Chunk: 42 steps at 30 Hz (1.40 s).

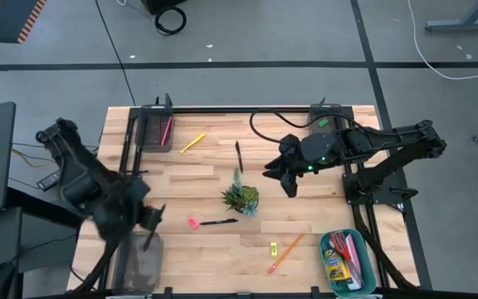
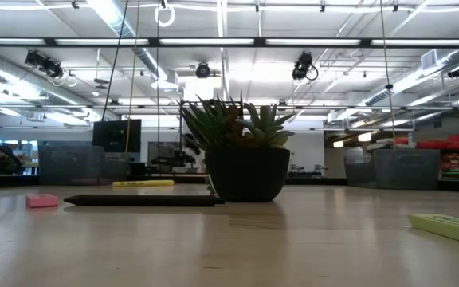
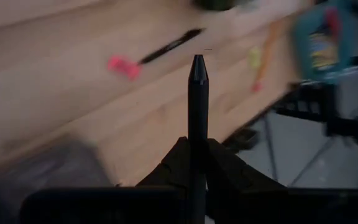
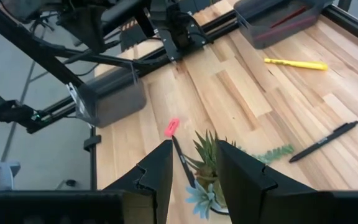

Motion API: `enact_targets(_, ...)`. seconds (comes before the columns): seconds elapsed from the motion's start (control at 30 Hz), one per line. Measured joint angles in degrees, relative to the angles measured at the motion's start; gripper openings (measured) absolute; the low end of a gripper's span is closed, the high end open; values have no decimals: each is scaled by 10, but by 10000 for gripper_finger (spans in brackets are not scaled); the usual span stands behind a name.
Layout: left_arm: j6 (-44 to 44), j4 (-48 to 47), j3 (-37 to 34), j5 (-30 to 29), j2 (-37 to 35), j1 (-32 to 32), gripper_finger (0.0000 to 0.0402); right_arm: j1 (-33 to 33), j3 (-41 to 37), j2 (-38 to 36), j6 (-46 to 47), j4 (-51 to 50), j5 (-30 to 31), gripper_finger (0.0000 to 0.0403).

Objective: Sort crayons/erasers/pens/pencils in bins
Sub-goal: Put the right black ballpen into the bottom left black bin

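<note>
We see the plant (image 1: 241,197) mid-table, a pink eraser (image 1: 192,223) at its eight o'clock, the teal bin (image 1: 370,260) at four o'clock.

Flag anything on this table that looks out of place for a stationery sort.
The potted succulent at the table's centre belongs to no bin, and a black pen lies right beside it. The teal bin holds a crayon box together with red-handled scissors. The left pincer grips another pen.
</note>
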Motion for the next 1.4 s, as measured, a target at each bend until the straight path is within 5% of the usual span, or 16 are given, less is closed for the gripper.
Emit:
enact_targets(0.13, -69, -41, 0, 42, 26, -57, 35, 0, 0, 0, 0, -3, 0, 129)
enact_targets(0.5, -77, -53, -1, 148, 148, -107, 40, 0, 0, 0, -10, -5, 0, 129)
enact_targets(0.8, -86, -19, -1, 154, 204, -136, 37, 0, 0, 0, -9, -4, 0, 129)
enact_targets(1.4, -71, -4, -1, 154, 213, -135, 112, 0, 0, 0, 41, -4, 13, 129)
